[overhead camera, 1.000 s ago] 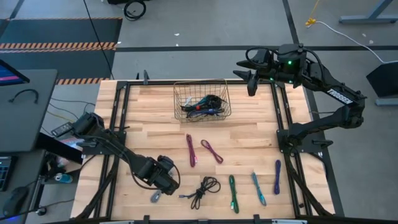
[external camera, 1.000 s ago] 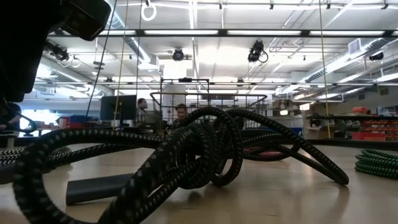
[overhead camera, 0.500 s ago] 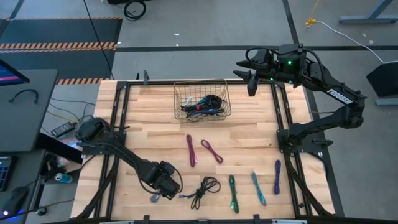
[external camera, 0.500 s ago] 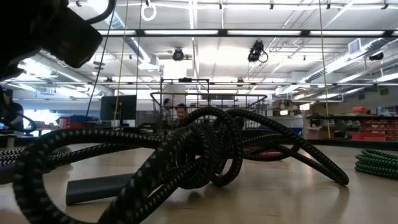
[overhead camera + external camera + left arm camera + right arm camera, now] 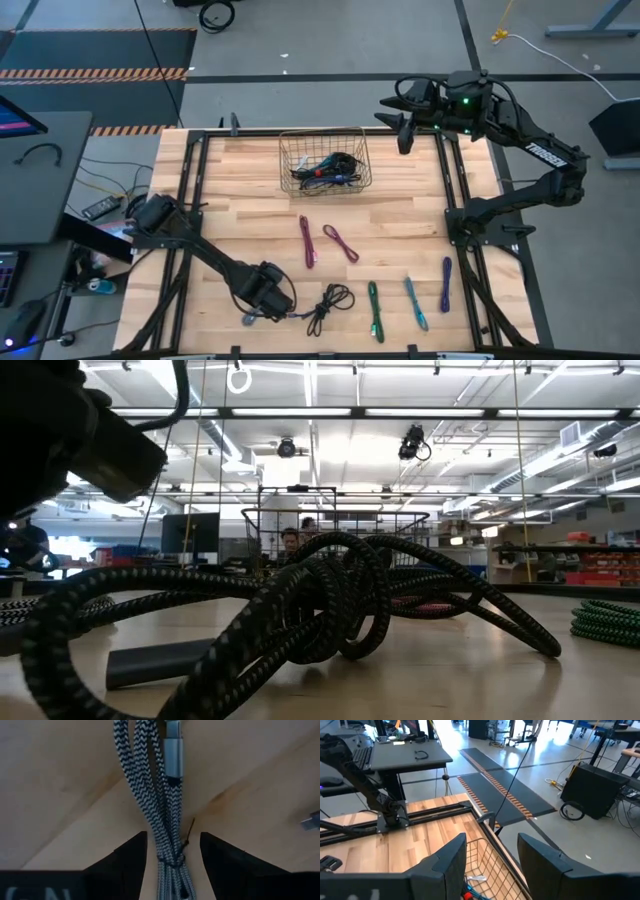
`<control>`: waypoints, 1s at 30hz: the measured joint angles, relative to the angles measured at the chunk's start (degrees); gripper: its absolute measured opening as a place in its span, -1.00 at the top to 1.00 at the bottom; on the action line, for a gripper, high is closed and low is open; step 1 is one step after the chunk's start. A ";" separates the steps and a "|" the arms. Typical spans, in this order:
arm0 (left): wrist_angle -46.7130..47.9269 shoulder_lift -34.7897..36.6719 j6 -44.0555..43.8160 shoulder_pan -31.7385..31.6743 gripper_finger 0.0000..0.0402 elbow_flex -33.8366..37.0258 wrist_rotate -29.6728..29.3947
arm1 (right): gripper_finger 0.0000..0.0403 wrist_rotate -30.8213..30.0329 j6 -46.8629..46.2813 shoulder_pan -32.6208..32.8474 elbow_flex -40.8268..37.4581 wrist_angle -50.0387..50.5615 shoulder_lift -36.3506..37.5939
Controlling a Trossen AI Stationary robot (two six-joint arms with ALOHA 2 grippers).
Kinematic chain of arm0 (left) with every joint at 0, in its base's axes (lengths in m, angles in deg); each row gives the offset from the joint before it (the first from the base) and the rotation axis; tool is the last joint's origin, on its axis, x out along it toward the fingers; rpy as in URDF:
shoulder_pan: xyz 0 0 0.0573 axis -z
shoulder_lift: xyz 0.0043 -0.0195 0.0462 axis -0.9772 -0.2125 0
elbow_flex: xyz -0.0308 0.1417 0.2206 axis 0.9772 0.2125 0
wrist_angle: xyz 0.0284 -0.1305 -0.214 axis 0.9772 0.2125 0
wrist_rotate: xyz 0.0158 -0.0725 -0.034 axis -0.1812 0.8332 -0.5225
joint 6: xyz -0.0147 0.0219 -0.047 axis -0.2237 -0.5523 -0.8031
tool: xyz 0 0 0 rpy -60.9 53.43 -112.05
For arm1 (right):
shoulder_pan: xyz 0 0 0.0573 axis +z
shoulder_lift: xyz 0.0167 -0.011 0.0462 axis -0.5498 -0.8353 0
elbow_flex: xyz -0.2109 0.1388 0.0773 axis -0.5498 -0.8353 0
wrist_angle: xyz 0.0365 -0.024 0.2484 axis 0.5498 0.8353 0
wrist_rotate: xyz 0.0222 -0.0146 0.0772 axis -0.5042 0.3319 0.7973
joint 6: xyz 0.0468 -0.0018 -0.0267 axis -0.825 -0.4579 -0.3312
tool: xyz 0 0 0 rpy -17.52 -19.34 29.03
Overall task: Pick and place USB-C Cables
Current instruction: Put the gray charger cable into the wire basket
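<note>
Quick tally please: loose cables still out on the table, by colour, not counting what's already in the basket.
Magenta: 2
Black: 1
Green: 1
Teal: 1
Purple: 1
Grey braided: 1, between the left gripper jaws
Total: 7

The basket pile is too tangled to count.

1. White lettering is showing on the forearm of the right arm (image 5: 545,155) in the high view; it is reading as "TROSSEN", though the letters are small.
2. Pale letters are peeking up along the edge of the left wrist view; too cropped to read.
3. Nothing else is reading as text.
</note>
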 joint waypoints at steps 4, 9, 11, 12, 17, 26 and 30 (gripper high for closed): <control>-0.86 -1.03 0.22 -0.07 0.06 -0.07 0.01 | 0.10 0.02 0.00 0.00 0.00 -0.06 0.02; -0.55 -1.33 0.24 -0.25 0.21 -0.11 0.27 | 0.10 -0.01 0.00 0.00 0.00 -0.16 0.02; -0.45 -1.36 0.28 -0.47 0.37 -0.11 0.74 | 0.10 0.00 0.00 0.00 0.00 -0.27 0.02; -0.49 -1.38 0.29 -0.60 0.46 -0.11 0.92 | 0.10 -0.02 0.00 0.00 0.00 -0.40 0.02; -0.57 -0.69 3.60 -2.29 0.91 0.02 1.99 | 0.10 -0.02 0.00 0.00 0.00 -0.50 0.02; 4.41 8.65 16.29 -10.34 0.91 -2.67 -5.97 | 0.10 -0.13 0.00 0.00 0.00 -0.50 0.02; 11.98 14.44 23.06 -14.53 0.91 -9.02 -15.75 | 0.10 -0.13 0.42 0.00 0.00 -0.50 0.02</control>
